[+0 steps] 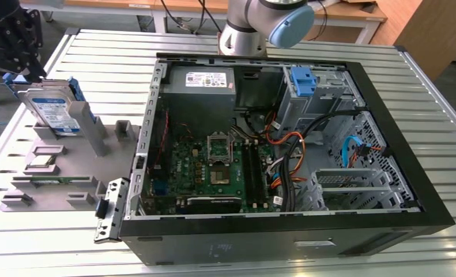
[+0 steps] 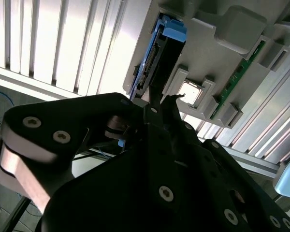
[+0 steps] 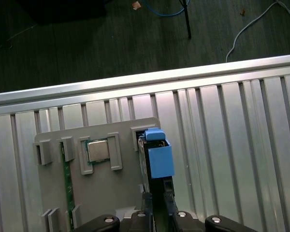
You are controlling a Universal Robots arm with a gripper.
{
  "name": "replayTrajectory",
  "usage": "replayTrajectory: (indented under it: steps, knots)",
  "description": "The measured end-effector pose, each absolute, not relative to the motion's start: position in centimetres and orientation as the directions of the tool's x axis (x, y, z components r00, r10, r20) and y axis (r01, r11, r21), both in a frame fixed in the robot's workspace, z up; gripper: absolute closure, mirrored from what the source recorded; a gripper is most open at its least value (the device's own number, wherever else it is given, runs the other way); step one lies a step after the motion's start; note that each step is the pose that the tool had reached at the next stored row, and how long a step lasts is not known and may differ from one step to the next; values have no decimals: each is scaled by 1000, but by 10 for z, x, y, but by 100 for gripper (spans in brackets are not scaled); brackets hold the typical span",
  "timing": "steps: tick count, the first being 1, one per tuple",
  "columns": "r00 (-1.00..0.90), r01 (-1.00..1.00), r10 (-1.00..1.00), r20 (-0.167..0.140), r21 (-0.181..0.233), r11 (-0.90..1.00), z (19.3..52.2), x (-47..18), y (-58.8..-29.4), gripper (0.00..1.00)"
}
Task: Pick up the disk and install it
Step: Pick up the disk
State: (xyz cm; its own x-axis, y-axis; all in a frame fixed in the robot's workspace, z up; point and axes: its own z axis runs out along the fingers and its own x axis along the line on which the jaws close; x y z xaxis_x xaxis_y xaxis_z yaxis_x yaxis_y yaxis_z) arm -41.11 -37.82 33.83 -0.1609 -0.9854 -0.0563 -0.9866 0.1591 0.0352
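Note:
The disk (image 1: 55,109) stands upright in a slot of the grey holder (image 1: 97,135) at the exterior view's left, its white-and-blue label facing out and blue rails on its sides. My black gripper (image 1: 27,66) hangs right at the disk's upper end. In the first wrist view the disk (image 3: 157,157) appears edge-on with its blue rail on top, and the gripper (image 3: 158,212) sits at its near end. The second wrist view has the disk (image 2: 152,63) running away from the gripper (image 2: 137,121) along the holder (image 2: 222,29).
An open computer case (image 1: 443,222) lies on the slatted metal table (image 1: 97,52), with a grey power-supply box (image 1: 200,81) and a bare blue bracket (image 1: 302,81) at its far end. The holder also carries a chip (image 1: 45,161) and a memory stick (image 1: 59,182).

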Motion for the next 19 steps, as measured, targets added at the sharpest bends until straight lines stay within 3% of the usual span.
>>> replayTrajectory:
  steps: [2, 6, 8, 19]
  knots:
    - [-161, -987, -985, -56, 35, 159, 338, -411, -378, 71]
    - [-161, -987, -985, -56, 35, 159, 338, -411, -378, 59]
    - [-161, -987, -985, -56, 35, 159, 338, -411, -378, 47]
    - [-79, -996, -995, -54, 35, 77, 337, -411, -378, 47]
